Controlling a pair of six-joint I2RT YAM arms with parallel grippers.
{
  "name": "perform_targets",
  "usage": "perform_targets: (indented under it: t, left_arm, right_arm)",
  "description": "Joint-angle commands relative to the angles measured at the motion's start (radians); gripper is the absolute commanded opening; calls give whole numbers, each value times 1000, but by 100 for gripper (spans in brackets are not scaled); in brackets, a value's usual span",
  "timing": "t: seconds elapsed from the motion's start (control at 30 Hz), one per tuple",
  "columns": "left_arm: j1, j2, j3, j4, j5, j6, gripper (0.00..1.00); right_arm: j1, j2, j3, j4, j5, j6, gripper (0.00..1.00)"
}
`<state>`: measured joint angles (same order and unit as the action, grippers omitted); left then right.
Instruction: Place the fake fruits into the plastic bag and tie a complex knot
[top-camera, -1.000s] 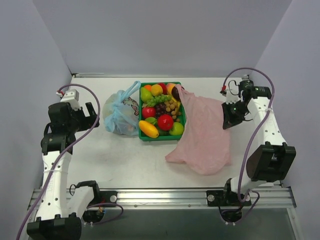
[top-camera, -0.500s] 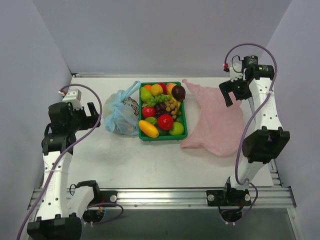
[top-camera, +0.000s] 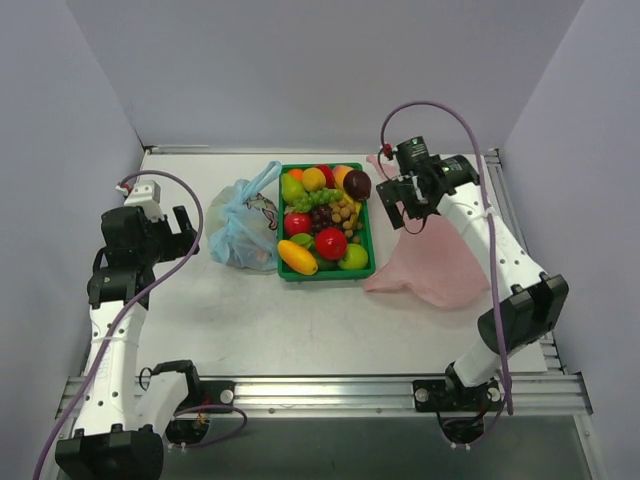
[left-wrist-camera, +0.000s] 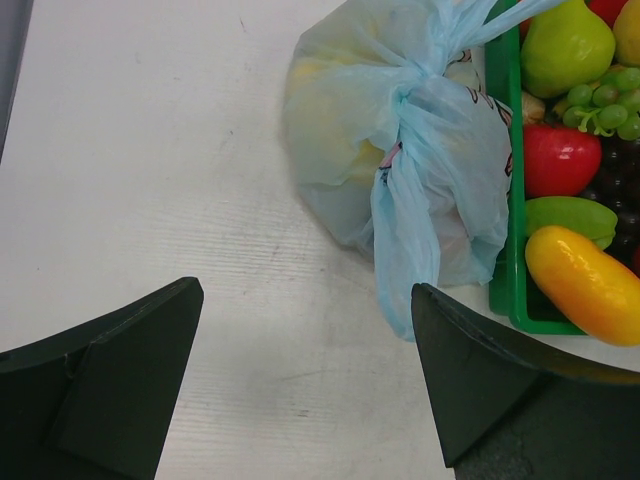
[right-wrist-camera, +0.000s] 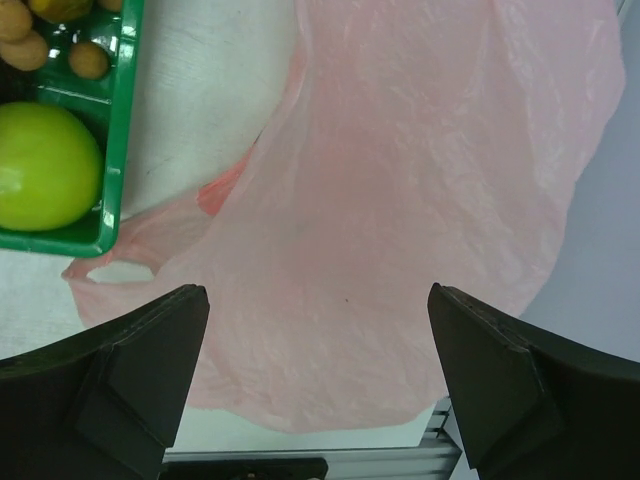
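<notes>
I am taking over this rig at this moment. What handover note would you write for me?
Left gripper: open, empty, near the blue bag.
Right gripper: open, empty, above the pink bag.
Fruits: in the green tray.
Pink bag: lying flat on the table, right of the tray, untied.
Done: blue bag packed and tied.
Left: open the pink bag, load the fruits, tie it.

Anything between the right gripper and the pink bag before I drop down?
Nothing visible. The right gripper hangs open directly over the pink bag, only bare plastic showing between its jaws; the green tray lies off to the side.
</notes>
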<state>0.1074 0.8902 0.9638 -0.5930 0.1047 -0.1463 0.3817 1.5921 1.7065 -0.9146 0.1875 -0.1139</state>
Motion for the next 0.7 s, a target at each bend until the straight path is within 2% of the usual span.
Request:
perform_targets:
  t: [0.0,0.13,0.43,0.67]
  left_arm:
    - [0,-23,-3,45,-33,-9,97]
    - [0,-27,0,42,-43,8,97]
    - [0,-37,-26,42,-51,14,97]
    - [0,-39,-43,48,-66,16,97]
  right_arm:
    - [55,75,-34,62,210,137,98]
    - [112,137,-24,91,292,190,99]
    - [115,282,-56,131,430,289,100]
    - [120,348,-82,186,478,338,100]
